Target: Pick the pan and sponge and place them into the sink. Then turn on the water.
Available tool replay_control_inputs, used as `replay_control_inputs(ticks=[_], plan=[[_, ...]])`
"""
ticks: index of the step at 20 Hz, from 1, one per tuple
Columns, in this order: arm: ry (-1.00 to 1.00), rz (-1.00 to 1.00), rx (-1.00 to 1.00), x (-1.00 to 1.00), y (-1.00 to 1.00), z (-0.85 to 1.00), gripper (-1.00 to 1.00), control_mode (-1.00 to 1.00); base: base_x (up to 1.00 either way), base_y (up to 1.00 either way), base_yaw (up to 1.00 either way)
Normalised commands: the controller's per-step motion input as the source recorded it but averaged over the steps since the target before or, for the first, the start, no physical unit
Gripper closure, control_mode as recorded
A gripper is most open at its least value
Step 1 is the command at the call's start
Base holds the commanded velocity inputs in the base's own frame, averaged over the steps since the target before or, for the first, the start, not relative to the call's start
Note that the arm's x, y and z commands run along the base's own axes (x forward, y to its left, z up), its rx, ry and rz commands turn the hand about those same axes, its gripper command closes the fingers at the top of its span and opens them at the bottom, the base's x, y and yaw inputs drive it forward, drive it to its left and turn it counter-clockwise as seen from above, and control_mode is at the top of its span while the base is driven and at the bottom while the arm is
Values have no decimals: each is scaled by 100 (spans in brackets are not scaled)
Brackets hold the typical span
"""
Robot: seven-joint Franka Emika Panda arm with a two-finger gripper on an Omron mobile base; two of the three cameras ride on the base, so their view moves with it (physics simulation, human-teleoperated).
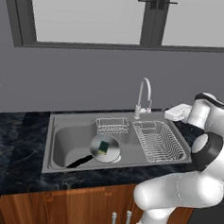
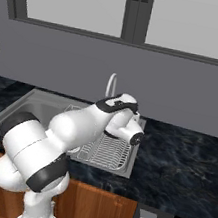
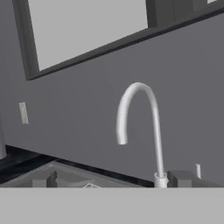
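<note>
The silver pan lies inside the grey sink, its black handle pointing to the front left. The yellow and green sponge rests in the pan. My gripper hovers over the counter just right of the curved faucet, facing it. In the hand view the faucet stands straight ahead, and my gripper is open, with its two dark fingertips far apart and nothing between them. No water shows at the spout.
A wire dish rack fills the sink's right part and a small wire basket hangs at its back. Dark marble counter runs around the sink. The grey wall and window rise close behind the faucet. My arm covers much of the sink in the right base view.
</note>
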Motion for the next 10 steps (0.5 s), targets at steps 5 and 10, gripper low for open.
replay_control_inputs(ticks=[5,10], plan=[[0,-1,0,27,0,-11,-100,-100,0,0,0],[0,0,0,25,-5,-12,-100,-100,0,0,0]])
